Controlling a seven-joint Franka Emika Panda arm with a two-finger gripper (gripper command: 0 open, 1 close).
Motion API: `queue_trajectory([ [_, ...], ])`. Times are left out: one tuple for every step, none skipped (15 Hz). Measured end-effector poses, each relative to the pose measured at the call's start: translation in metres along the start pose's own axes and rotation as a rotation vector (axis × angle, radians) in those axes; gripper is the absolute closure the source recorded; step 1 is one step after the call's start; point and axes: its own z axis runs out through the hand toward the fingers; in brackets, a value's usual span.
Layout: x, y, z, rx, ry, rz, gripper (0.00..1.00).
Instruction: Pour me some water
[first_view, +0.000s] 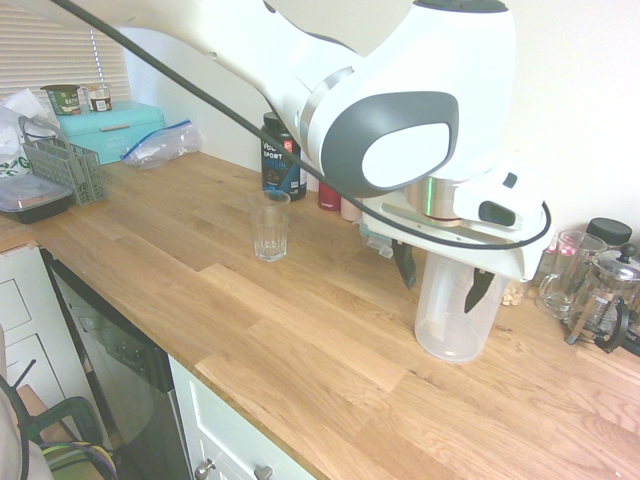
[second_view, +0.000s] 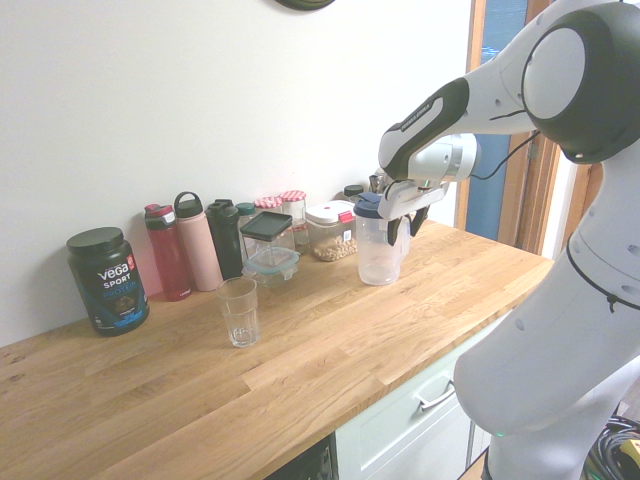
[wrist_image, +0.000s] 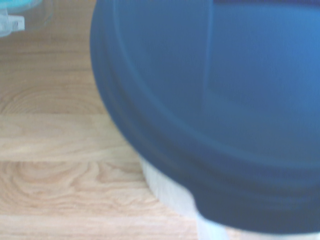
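Observation:
A translucent plastic water jug (first_view: 455, 320) with a blue lid (second_view: 368, 206) stands upright on the wooden counter (first_view: 300, 340). My gripper (first_view: 442, 278) is lowered over its top, open, with one dark finger on each side of the jug's handle and close to it. An empty clear glass (first_view: 270, 225) stands on the counter well apart from the jug, also seen in the second exterior view as the glass (second_view: 238, 311). The wrist view is filled by the blurred blue lid (wrist_image: 210, 100), with counter wood beside it.
Against the wall stand a black Vega tub (second_view: 108, 280), several bottles (second_view: 196, 240) and lidded jars (second_view: 330, 230). A French press (first_view: 605, 300) and a glass mug (first_view: 562, 275) sit just beyond the jug. The counter's front edge (first_view: 180, 360) drops off.

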Motion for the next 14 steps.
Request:
queue_trajectory([
  [0.0011,-0.0006,-0.0011,0.001,0.002,-0.002,1.00],
  [0.0014,-0.0010,-0.0011,0.001,0.003,-0.005,1.00],
  [0.0017,-0.0011,-0.0007,0.000,0.002,-0.007,1.00],
  [0.0021,-0.0015,0.0001,0.000,0.002,-0.008,1.00],
  [0.0029,-0.0019,0.0008,-0.001,0.001,-0.009,1.00],
  [0.0042,-0.0023,0.0010,-0.002,0.002,-0.010,1.00],
  [0.0049,-0.0026,0.0018,-0.003,0.001,-0.010,1.00],
  [0.0049,-0.0025,0.0029,-0.004,-0.001,-0.010,1.00],
  [0.0049,-0.0024,0.0035,-0.005,-0.002,-0.010,1.00],
  [0.0048,-0.0024,0.0040,-0.005,-0.003,-0.010,1.00],
  [0.0048,-0.0023,0.0041,-0.005,-0.004,-0.010,1.00],
  [0.0049,-0.0023,0.0042,-0.005,-0.003,-0.009,1.00],
  [0.0049,-0.0024,0.0042,-0.005,-0.003,-0.010,1.00],
  [0.0051,-0.0022,0.0041,-0.005,-0.002,-0.009,1.00],
])
